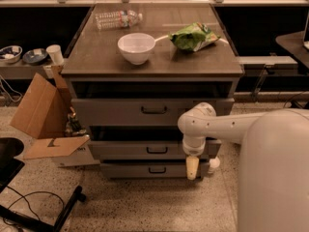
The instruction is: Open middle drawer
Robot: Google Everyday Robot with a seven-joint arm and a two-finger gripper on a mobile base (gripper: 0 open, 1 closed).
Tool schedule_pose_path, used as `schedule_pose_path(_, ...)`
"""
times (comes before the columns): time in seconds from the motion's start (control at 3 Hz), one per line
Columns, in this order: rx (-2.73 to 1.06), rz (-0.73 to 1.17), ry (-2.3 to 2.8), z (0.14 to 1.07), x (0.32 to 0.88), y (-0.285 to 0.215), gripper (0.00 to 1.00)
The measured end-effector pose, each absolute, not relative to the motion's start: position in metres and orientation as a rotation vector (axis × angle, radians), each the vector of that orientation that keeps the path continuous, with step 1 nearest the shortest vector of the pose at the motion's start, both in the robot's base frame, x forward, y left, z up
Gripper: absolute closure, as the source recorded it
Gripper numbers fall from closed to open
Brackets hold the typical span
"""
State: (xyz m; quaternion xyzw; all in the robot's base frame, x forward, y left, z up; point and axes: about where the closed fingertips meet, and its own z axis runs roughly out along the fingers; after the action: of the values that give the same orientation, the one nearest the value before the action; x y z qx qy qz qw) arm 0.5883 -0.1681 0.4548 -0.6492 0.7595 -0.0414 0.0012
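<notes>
Single raised view, facing cabinet (pixel 111 111) front, mid-distance; end effector (pixel 193 168) low centre-right.

Your arm (pixel 219 127): smooth white rounded casing, bulbous joint | your gripper (pixel 192 167): cream-yellow tapered tip, lower centre-right of frame | broad white shell (pixel 275 173) fills lower right

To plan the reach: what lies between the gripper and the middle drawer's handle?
Nothing but bare drawer front, camera view: the gripper hangs lower right of the middle drawer's handle.
</notes>
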Motion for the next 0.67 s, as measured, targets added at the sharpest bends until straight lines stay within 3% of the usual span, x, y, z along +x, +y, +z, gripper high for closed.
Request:
schedule_pose_path(0.33,-2.041,-0.082,2.363,0.433,0.610,-0.158,0.13)
schedule_pose_path(0.67,-2.037,-0.032,2.343,0.419,0.624,-0.147,0.39)
